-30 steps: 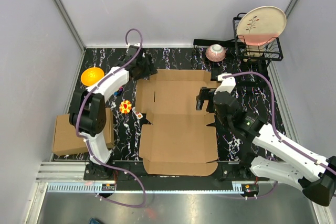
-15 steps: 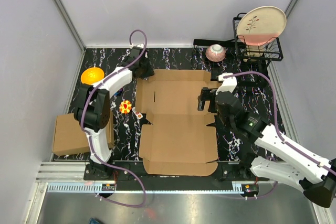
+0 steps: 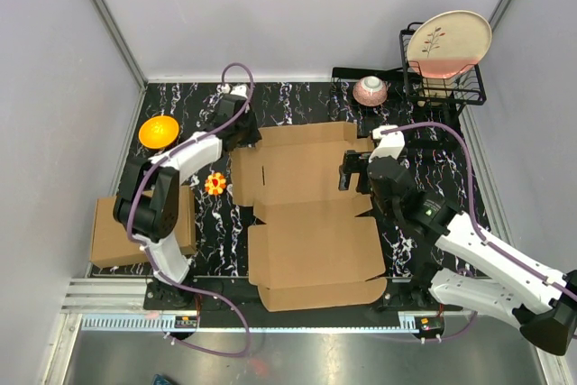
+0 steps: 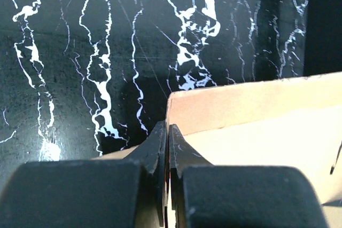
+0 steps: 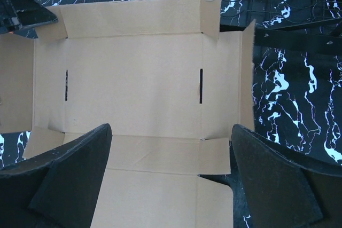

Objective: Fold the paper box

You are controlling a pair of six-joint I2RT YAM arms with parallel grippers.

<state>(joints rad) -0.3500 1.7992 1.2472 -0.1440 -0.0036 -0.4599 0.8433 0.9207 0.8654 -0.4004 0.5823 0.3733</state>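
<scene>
paper box (image 4: 256, 132) corner, pinched in left gripper (image 4: 166, 133)

Top camera looks down over the whole desk (image 3: 297, 96). Left wrist view hugs the paper box (image 4: 256, 132) corner; right wrist sees the same box from higher up.

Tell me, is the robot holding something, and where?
The left gripper pinches the paper box by a flap edge at its far left corner. The right gripper is open, holding nothing.
</scene>
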